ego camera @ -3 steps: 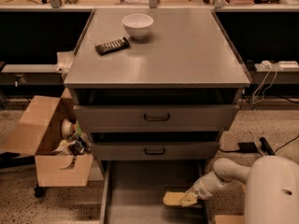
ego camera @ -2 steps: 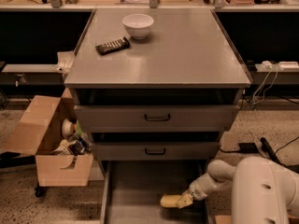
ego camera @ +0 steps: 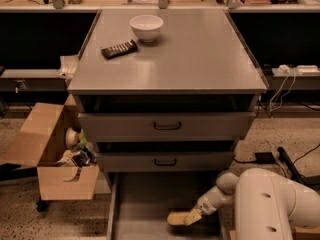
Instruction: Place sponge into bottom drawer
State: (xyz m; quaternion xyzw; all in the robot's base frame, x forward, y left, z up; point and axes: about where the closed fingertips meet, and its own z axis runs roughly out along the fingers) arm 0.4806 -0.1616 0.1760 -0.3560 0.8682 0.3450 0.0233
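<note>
The pale yellow sponge [ego camera: 178,218] is low in the open bottom drawer [ego camera: 145,204], a wide grey tray pulled out under the cabinet. My gripper [ego camera: 190,216] is opening at the sponge's right end, reaching in from the right on the white arm [ego camera: 270,206]. The sponge is in the right-hand part of the drawer, near its front. I cannot tell whether it touches the drawer floor.
Two upper grey drawers [ego camera: 167,126] with dark handles are slightly open. On the cabinet top stand a white bowl [ego camera: 146,27] and a dark ribbed bar [ego camera: 119,49]. A cardboard box [ego camera: 55,154] with clutter stands at the left. Cables lie on the floor at the right.
The gripper with the sponge has moved a little left and lower into the bottom drawer. The arm has swung further into view at the right.
</note>
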